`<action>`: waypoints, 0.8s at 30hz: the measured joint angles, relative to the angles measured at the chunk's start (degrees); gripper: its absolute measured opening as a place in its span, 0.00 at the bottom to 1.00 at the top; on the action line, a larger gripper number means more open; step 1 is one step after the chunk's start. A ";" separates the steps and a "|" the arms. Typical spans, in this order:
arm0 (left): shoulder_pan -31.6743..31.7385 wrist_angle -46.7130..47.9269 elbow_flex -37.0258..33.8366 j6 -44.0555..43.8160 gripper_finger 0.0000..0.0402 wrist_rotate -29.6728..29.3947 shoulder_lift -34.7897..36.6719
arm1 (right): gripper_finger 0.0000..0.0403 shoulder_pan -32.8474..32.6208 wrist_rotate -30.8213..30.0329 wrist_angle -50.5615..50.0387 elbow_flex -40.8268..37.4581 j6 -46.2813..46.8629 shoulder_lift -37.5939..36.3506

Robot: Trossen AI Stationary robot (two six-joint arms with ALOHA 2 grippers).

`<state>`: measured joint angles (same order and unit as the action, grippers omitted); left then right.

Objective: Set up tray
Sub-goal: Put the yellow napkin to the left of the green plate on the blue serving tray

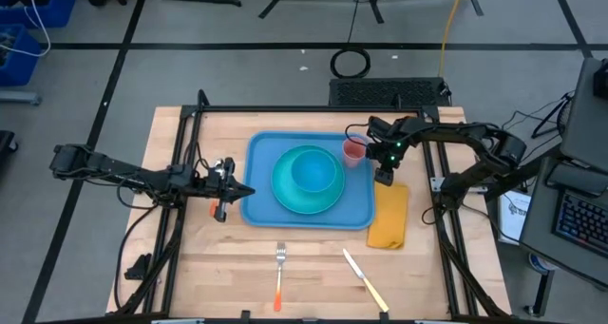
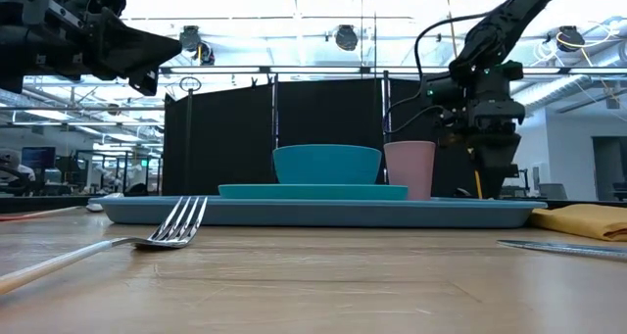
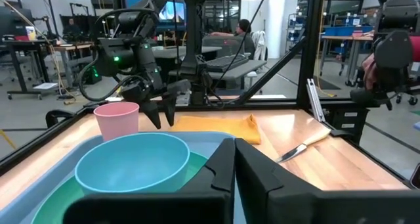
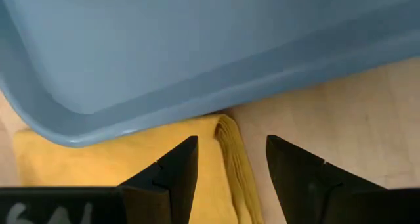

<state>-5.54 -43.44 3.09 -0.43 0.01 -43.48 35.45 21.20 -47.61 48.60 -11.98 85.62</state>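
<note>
The light-blue tray lies mid-table. On it rests a teal plate with a blue bowl on top, and a pink cup stands upright in the tray's far right corner. A folded yellow napkin lies flat on the table along the tray's right edge. My right gripper is open and points down over the napkin's far end, one finger on each side of its folded edge, beside the tray's rim. My left gripper is shut and empty, raised above the tray's left edge.
A fork and a knife lie on the bare wood near the table's front edge. Black frame rails run along the table's left, right and far sides. Bare wood lies between the tray and the cutlery.
</note>
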 joint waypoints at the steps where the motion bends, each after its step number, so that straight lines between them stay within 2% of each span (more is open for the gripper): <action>1: 0.00 0.06 0.00 0.00 0.05 -0.02 0.00 | 0.42 0.20 0.01 -0.13 0.00 -0.18 -0.39; 6: 0.00 1.61 0.00 -0.36 0.08 -0.02 0.00 | 0.42 2.48 0.04 -0.07 -0.02 -0.73 -2.97; 10: -0.02 1.79 0.00 -1.24 0.05 0.00 0.00 | 0.42 3.98 0.47 -0.76 -1.44 -0.71 -4.17; 16: -0.61 2.27 0.00 -1.73 0.01 0.01 0.00 | 0.42 5.00 4.52 3.13 -6.38 0.18 -4.26; 24: -0.61 2.25 0.00 -1.92 0.09 -0.02 0.00 | 0.42 4.97 5.71 4.37 -6.32 0.21 -4.07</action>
<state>-6.15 -41.19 3.09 -2.35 -0.01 -43.48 40.42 26.90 -43.24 42.28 -11.77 81.55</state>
